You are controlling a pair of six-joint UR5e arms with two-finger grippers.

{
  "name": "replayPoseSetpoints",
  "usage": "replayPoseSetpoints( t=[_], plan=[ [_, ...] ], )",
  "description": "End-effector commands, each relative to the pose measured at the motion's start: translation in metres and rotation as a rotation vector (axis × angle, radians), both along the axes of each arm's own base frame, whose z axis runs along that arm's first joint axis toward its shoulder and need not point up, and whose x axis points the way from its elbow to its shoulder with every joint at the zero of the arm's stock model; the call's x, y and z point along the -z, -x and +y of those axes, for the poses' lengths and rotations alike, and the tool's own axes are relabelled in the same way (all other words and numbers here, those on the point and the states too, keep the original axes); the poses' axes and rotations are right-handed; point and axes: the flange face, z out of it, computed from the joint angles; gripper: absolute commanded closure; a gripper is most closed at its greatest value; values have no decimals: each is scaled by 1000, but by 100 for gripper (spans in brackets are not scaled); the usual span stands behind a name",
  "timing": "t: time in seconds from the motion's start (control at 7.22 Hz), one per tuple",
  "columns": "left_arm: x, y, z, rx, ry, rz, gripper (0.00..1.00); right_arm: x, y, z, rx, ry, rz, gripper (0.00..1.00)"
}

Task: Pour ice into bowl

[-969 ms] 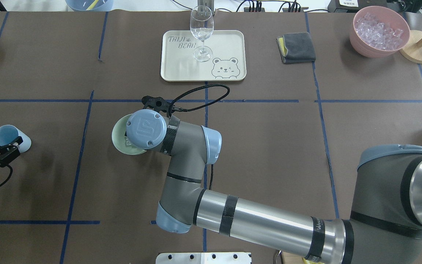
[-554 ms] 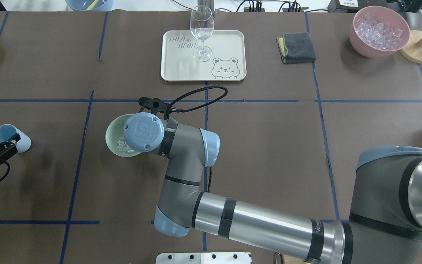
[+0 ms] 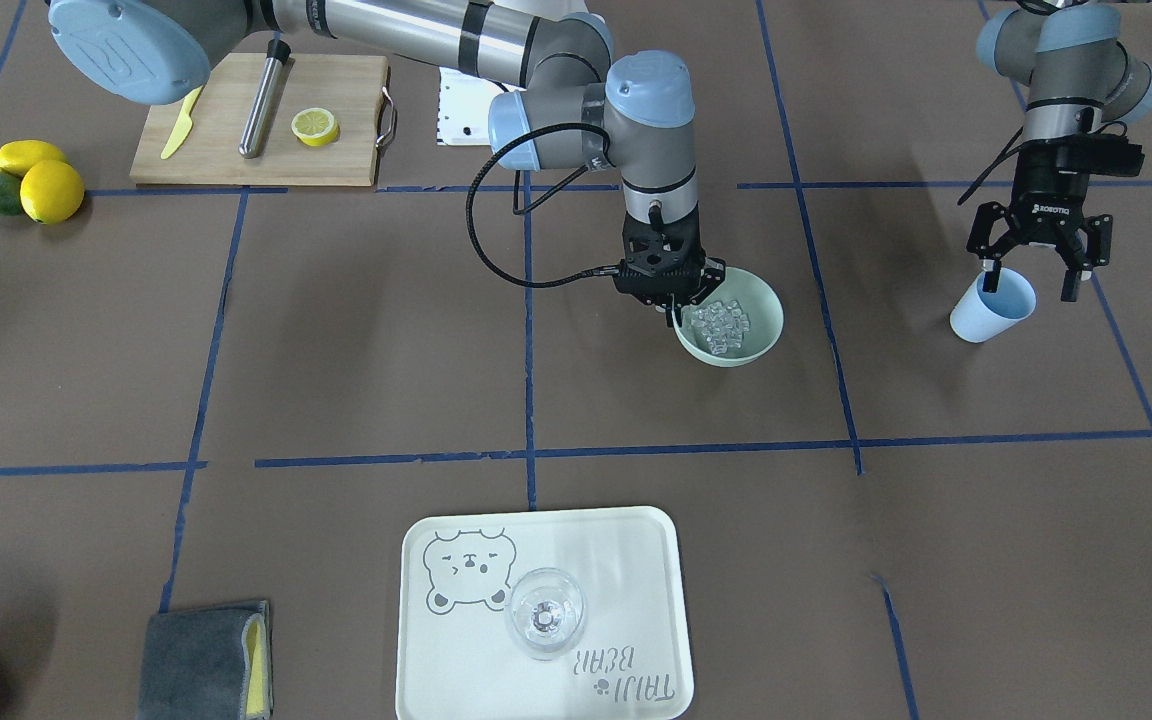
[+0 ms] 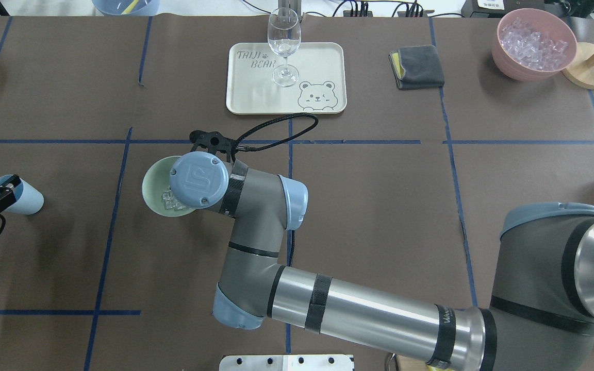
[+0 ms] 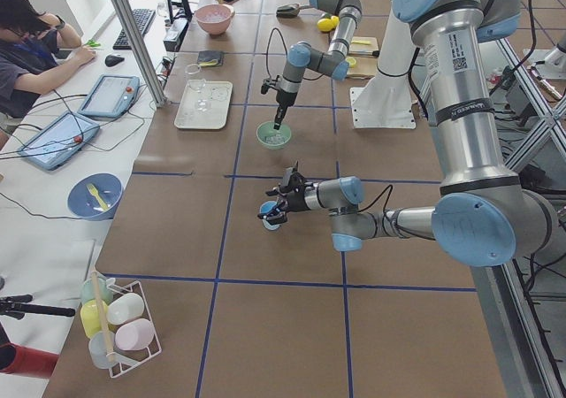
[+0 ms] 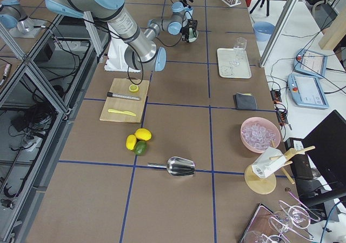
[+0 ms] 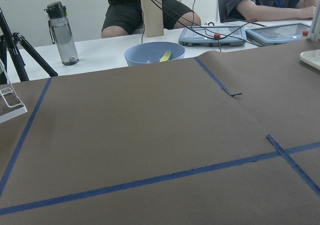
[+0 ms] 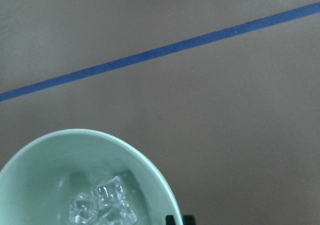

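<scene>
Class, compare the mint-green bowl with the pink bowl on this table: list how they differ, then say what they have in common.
The mint-green bowl holds only a small heap of ice; the pink bowl is nearly full of cubes. The right gripper pinches the mint-green bowl's rim; the pink bowl stands free near the table's corner. The pink bowl also looks larger. Both are round, plain bowls holding clear ice.

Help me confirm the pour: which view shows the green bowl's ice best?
Front-facing view: the ice lies unobstructed in the bowl. Overhead, the right arm covers much of it; the right wrist camera crops it; side views are too distant.
</scene>
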Motion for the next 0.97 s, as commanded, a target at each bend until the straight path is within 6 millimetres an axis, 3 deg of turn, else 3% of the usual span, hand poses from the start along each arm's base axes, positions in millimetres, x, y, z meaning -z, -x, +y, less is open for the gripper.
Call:
replayPoseSetpoints(
  t=[0.0, 0.28, 0.42, 0.55, 0.83],
  plan=[
    [7, 16, -12, -11, -11, -22, 0, 13, -11, -6, -6, -8, -24, 100],
    [15, 51, -38, -111, -17, -108, 0, 9, -21, -12, 10, -1, 13, 100],
    [25, 67, -57, -137, 48, -167, 0, 16, -44, -16, 33, 3, 54, 100],
    [35, 64, -72, -138, 114, -208, 0, 11, -72, -17, 50, -5, 84, 100],
    [36, 71, -88, -165, 119, -372, 0, -54, -148, -20, 93, -27, 105, 100]
  ],
)
